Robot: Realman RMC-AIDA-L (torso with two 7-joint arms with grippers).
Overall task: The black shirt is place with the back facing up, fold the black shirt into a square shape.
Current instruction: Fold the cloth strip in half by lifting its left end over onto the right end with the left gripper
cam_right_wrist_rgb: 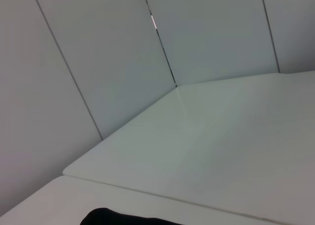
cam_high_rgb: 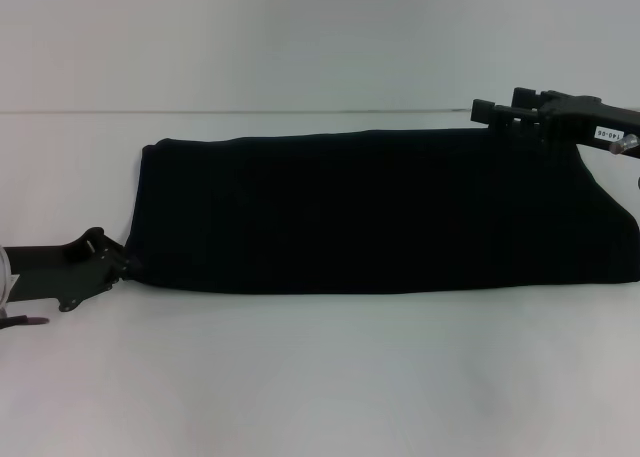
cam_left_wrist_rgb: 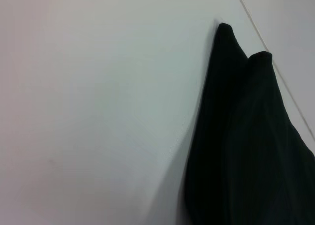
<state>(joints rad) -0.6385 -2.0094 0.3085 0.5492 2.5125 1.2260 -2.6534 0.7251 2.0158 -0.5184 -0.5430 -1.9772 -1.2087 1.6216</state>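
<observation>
- The black shirt (cam_high_rgb: 380,212) lies across the white table (cam_high_rgb: 320,377) as a long folded band
- You have the left gripper (cam_high_rgb: 118,262) at its near-left corner, the right gripper (cam_high_rgb: 510,117) open, high above its far-right edge; the left one's grip I cannot tell
- Close the left gripper at that corner

You see the black shirt (cam_high_rgb: 380,212) folded into a long horizontal band across the middle of the head view, plain dark fabric, lying flat on the white worktop (cam_high_rgb: 320,377), its left end squared off, its right end running out at the frame's right edge
</observation>
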